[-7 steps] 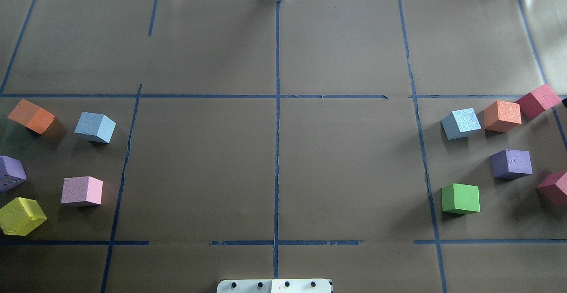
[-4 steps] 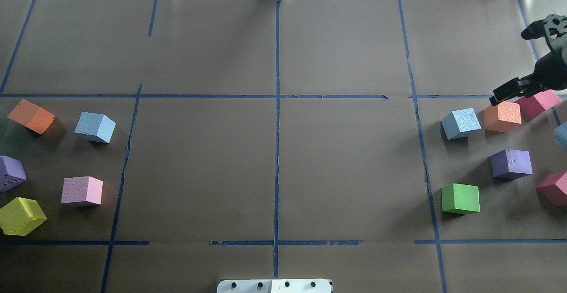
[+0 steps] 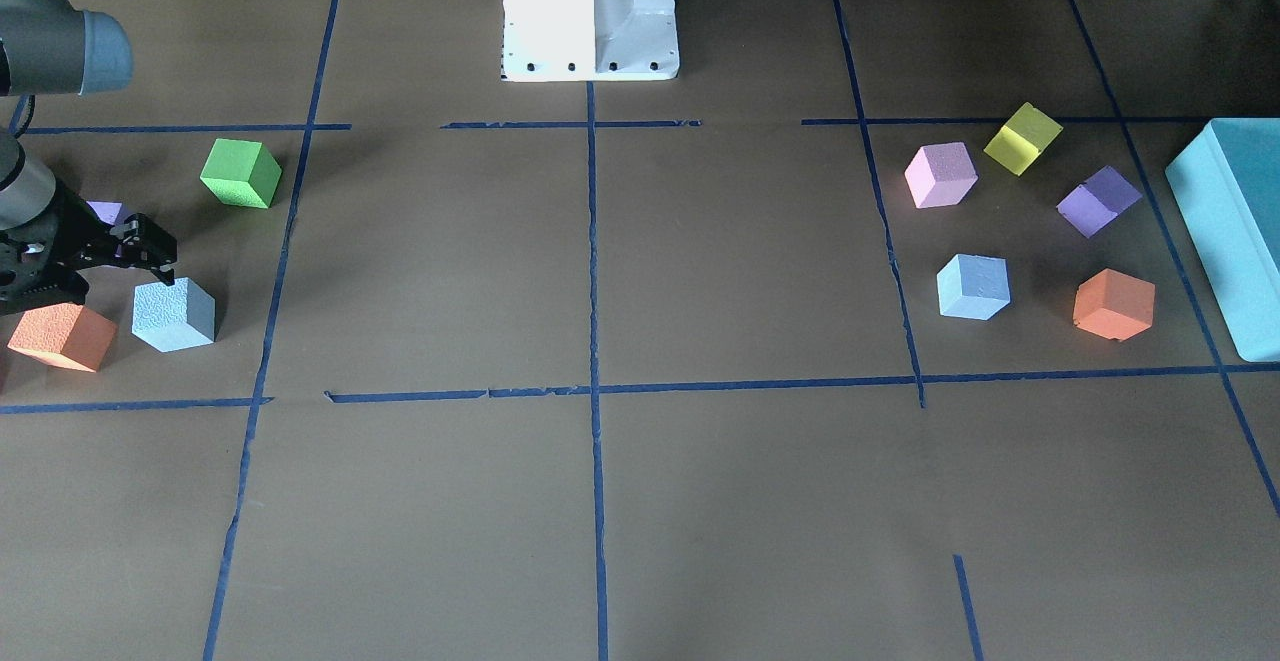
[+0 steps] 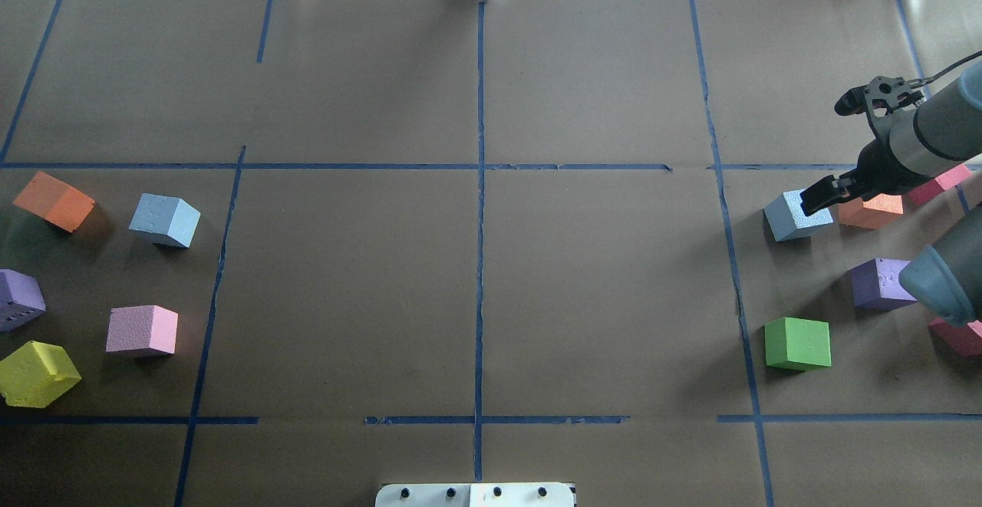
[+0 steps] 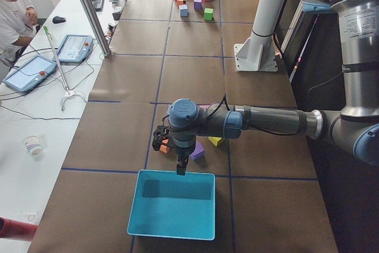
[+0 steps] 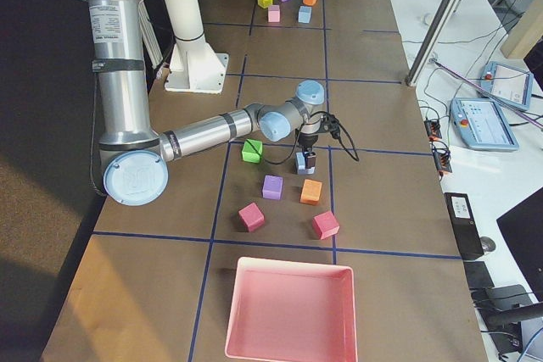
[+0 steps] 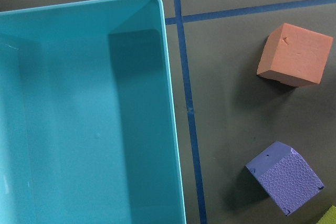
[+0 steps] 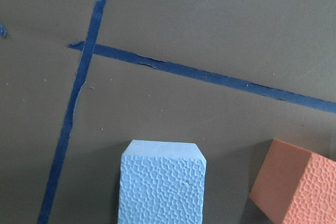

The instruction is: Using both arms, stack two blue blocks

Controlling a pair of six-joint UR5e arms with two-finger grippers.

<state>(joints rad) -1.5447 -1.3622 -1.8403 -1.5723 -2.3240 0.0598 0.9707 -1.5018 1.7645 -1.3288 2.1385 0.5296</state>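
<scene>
Hovering low over the table (image 4: 476,292), the right gripper (image 4: 812,202) was recorded directly above the first blue block (image 4: 790,219). Its fingertips were placed a little above the block's top face, and contact had not been made. The jaws were judged to be parted, with nothing held between them. In the right wrist view the first blue block was found just below the jaws, resting flat on the brown paper. An orange cube (image 8: 294,187) was noted just beside it, on the wrist side of the jaws, with a narrow gap between the two. A green cube (image 4: 798,344) was logged near, off to one side of the jaws.

The left gripper (image 5: 180,169) was seen only in the left side view. It was pointed downward over the rim of the teal box (image 7: 79,129), and whether its jaws were parted or closed could not be told. A second orange cube (image 7: 296,53) and a purple cube (image 7: 286,182) were noted on the table beside the box, near those jaws.

The second blue block (image 4: 164,220) was located beyond the second orange cube from the left jaws, standing alone on the table. It was well apart from the right jaws, at the opposite end of the table. The two blue blocks were recorded as unstacked.
</scene>
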